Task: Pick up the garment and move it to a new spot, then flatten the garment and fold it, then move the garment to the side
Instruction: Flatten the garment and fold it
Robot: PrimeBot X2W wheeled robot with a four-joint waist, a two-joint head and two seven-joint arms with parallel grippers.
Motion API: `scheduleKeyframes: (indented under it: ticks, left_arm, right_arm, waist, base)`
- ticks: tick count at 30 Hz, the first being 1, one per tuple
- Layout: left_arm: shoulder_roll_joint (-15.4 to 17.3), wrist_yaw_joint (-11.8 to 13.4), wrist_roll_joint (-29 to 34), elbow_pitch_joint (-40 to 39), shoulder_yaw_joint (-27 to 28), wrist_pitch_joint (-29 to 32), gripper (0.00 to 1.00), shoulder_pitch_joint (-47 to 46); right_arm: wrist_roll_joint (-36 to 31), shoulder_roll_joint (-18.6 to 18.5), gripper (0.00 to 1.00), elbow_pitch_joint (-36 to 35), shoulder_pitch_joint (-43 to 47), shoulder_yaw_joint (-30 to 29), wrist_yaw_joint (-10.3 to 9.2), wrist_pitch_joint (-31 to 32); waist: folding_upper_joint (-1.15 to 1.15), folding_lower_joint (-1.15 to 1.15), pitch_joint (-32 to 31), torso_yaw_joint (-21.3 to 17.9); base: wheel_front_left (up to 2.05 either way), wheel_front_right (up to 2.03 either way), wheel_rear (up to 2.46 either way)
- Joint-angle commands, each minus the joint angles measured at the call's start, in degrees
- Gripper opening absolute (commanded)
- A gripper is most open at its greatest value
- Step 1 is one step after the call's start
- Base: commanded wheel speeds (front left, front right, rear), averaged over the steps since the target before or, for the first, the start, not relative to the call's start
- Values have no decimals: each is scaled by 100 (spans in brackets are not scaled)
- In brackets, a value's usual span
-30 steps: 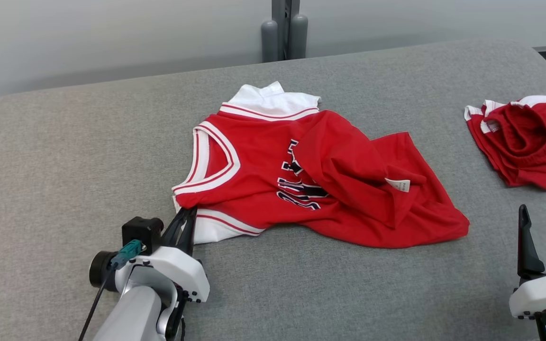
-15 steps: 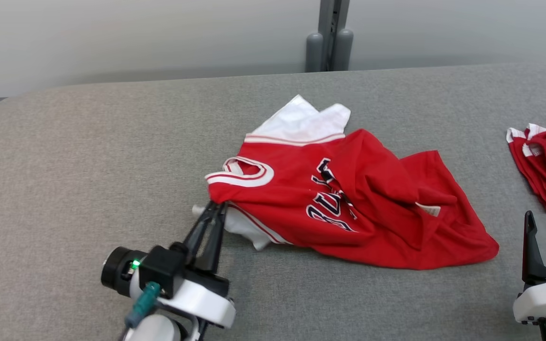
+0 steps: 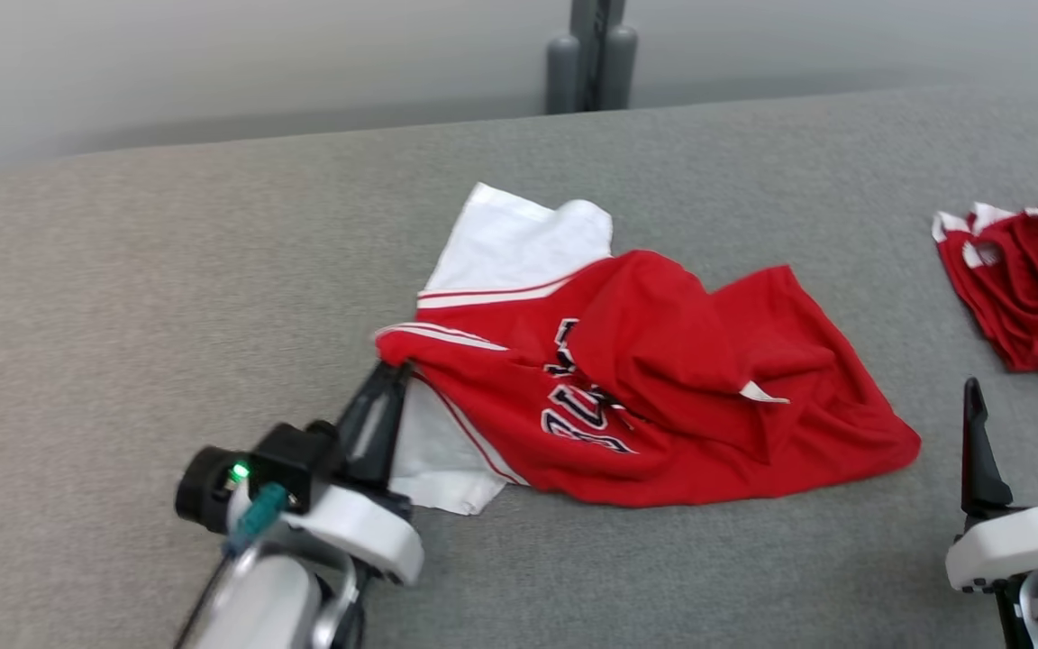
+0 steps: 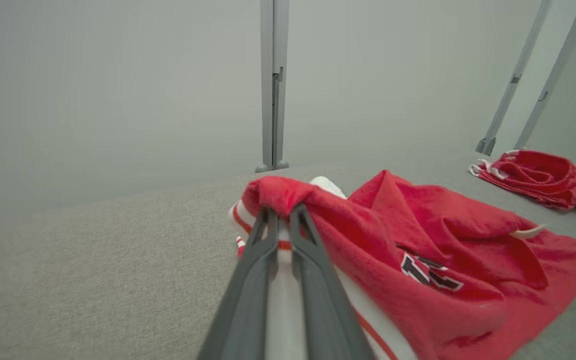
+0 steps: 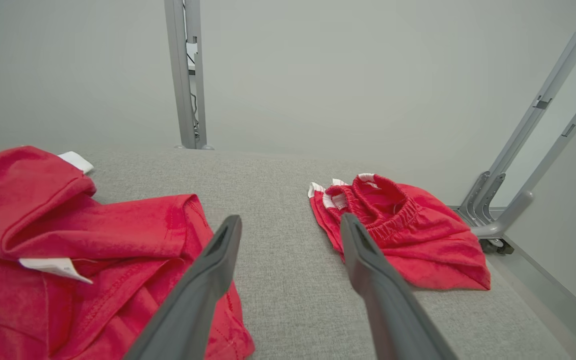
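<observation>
- Garment (image 3: 663, 397), a red jersey with white trim, is lying crumpled near the middle of the grey padded table (image 3: 141, 270). Its hem side is bunching over the lettering, and a white care label (image 3: 760, 392) is sticking out of a fold.
- Left gripper (image 3: 390, 371) is pinching the jersey's left edge at the red-and-white trim, fingers nearly together on the cloth. That corner is lifting off the table while the rest is resting on it.
- Right gripper (image 3: 1016, 389) is hanging with fingers spread wide, holding nothing, near the jersey's right hem and not touching it.
- Second red garment (image 3: 1019, 288) is sitting bunched at the table's far right, well apart from the jersey.
- Progress, my read: the grasp is done and relocation is looking underway, so we're sitting in step one. Flattening, folding and the final move aside are all pending.
- Risk: the single-corner grip is likely bunching the cloth further, so flattening will probably be needing both grippers.
</observation>
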Motion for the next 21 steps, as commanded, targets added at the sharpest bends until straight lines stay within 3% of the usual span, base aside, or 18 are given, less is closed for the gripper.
scheduleKeyframes:
  ticks: [1,12,21]
  left_arm:
    - [109,9,14,377,125,-31,0,-313]
    - [419,94,-129,2284,659,-191,0,-1676]
    - [674,222,-268,3249,1080,-233,0,-2369]
  right_arm:
    - [37,-17,100,36,-106,31,-2,-52]
    - [55,-6,100,207,-354,55,-2,-175]
    - [56,1,100,335,-554,71,-2,-281]
  waist:
    - [0,0,201,-260]
    - [0,0,670,-837]
    - [0,0,780,-874]
  base:
    - [0,0,0]
    - [0,0,0]
    - [0,0,0]
